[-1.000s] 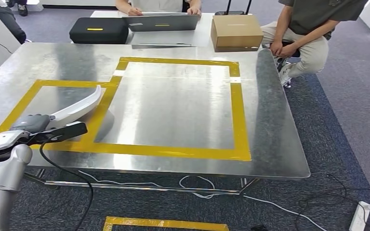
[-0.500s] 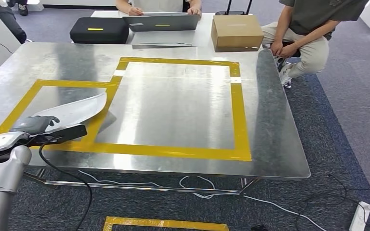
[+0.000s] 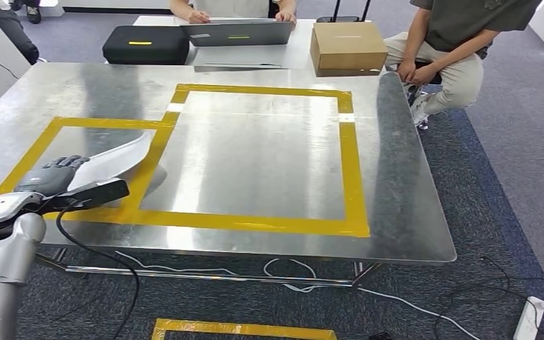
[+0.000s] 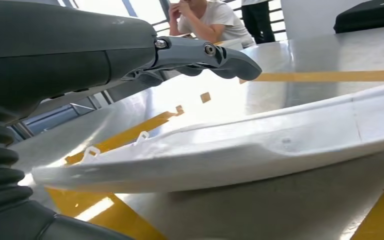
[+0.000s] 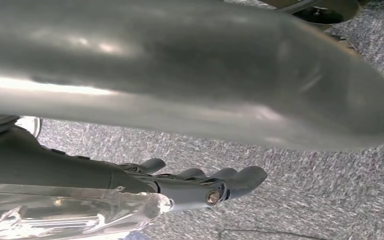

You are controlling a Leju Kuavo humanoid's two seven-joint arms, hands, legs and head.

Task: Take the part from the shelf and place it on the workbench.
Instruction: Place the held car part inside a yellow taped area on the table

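The part is a long, curved white plastic piece. It lies flat on the steel workbench, inside the smaller yellow-taped square at the near left. My left hand hovers at the part's near end with its fingers spread and nothing in them. In the left wrist view the part rests on the metal, and the hand reaches over it without touching. My right hand hangs above the grey carpet with its fingers extended, holding nothing.
A larger yellow-taped square marks the bench's middle. A black case, a laptop and a cardboard box stand on the table behind. A person sits at the far right corner. Cables and a power strip lie on the floor.
The part went from tilted up in my left hand to lying flat on the bench. My left fingers have since opened and come off it.
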